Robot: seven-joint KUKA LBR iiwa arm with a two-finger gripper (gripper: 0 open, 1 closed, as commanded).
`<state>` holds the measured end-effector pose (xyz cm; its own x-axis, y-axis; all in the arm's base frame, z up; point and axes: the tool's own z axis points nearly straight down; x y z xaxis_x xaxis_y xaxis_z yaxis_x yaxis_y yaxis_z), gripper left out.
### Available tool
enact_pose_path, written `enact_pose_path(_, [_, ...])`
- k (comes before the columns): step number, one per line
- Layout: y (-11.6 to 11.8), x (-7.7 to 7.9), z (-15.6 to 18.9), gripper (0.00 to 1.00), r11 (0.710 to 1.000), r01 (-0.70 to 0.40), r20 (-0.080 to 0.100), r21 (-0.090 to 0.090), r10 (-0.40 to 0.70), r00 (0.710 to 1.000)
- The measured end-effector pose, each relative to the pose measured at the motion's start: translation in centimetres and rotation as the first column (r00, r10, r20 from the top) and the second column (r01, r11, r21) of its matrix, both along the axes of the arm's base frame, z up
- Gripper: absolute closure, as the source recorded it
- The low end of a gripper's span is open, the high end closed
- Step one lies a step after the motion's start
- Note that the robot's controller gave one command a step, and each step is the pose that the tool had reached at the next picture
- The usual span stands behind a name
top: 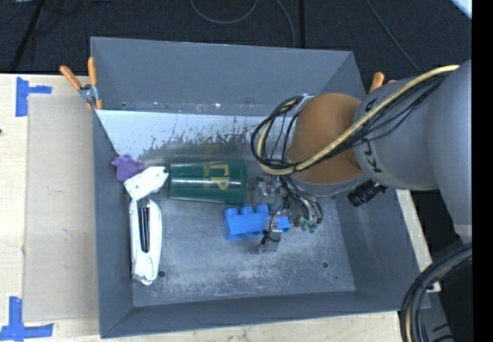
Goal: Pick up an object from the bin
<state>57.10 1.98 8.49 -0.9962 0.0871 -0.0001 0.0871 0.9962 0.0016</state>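
The blue toy block (245,222) may be caught only by its right end, where the pincer (271,231) is set, its opening not discernible, and be dropped.

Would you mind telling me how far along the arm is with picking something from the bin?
The gripper is down in the bin, at the right end of the blue block, which lies on the floor beside a green can. Whether it has a grip I cannot tell. Lifting the block out is left.
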Motion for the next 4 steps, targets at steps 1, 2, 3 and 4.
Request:
enact_pose_path(1, [0.3,0.4,-2.4,1.0,0.999,0.038,-0.004,-0.001,-0.038,0.999])
enact_pose_path(2, [0.3,0.4,-2.2,1.0,0.999,0.041,-0.003,-0.001,-0.041,0.999])
enact_pose_path(3, [0.3,0.2,-1.8,1.0,0.999,0.042,-0.006,-0.001,-0.042,0.999])
enact_pose_path(4, [0.3,0.2,-0.3,1.0,0.999,0.042,-0.006,0.0,-0.042,0.999])
